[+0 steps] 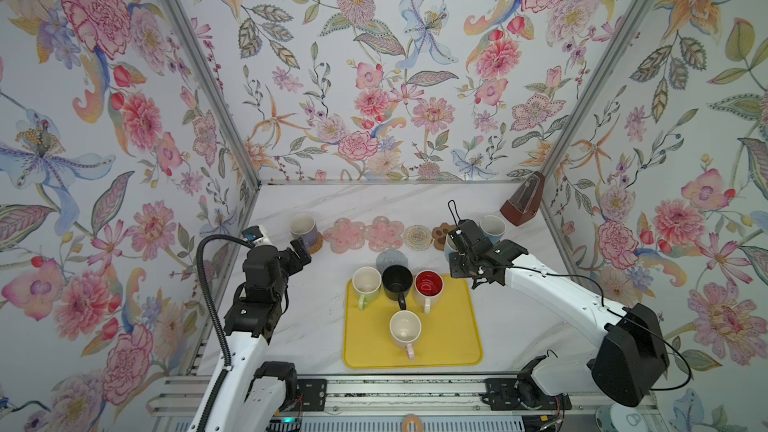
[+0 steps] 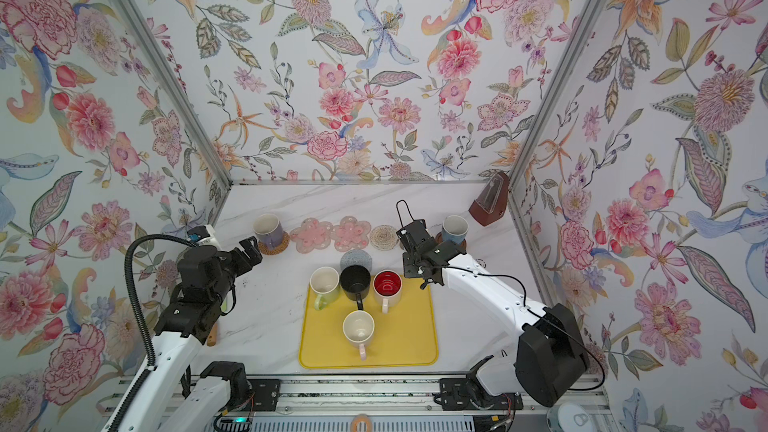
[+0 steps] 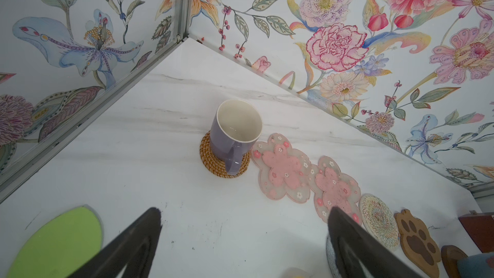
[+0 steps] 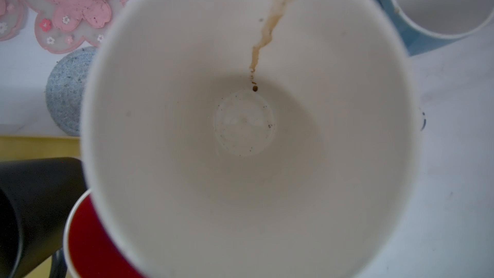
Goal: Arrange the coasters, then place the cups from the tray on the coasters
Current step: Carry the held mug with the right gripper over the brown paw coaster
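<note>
Here, the left gripper [image 1: 301,250] is seen with jaws spread wide and empty, just beside the lavender mug [image 3: 235,129], which is set on the rattan coaster [image 3: 213,167]. The right gripper [image 1: 455,247] is closed on a light blue mug [image 4: 240,129] near the paw-print coaster [image 1: 440,234]. Four mugs [image 1: 405,330] are stood on the tray [image 1: 449,334].

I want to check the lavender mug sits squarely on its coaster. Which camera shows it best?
The left wrist view: the lavender mug stands mid-frame, upright on the rattan coaster, handle toward the camera. Both top views show it small, at the left end of the coaster row. The right wrist view does not show it.
</note>
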Controlling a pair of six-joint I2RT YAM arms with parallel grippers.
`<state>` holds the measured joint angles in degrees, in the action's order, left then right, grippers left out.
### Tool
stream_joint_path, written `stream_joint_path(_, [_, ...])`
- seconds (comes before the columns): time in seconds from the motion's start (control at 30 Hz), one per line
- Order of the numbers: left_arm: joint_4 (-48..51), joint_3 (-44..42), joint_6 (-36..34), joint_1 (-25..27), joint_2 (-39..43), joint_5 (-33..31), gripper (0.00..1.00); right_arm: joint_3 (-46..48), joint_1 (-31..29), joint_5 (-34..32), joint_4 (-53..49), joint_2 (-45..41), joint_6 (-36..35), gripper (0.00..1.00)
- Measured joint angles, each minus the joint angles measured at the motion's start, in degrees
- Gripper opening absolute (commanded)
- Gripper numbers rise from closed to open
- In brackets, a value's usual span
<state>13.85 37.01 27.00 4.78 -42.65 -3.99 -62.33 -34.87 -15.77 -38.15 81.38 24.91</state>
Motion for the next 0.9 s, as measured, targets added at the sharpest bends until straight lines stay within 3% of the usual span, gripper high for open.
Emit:
stream_joint_path(0.33, [0.22,-0.44,0.09,0.0,1.05,2.25,0.99,-4.09,6.69,2.49,5.6,8.92,-4.26,0.0])
stream_joint_path(0.9, [0.44,-0.94,0.07,0.0,2.16,2.29,0.99,-9.97,9.09,3.56,9.77,17.86,-7.41,0.0])
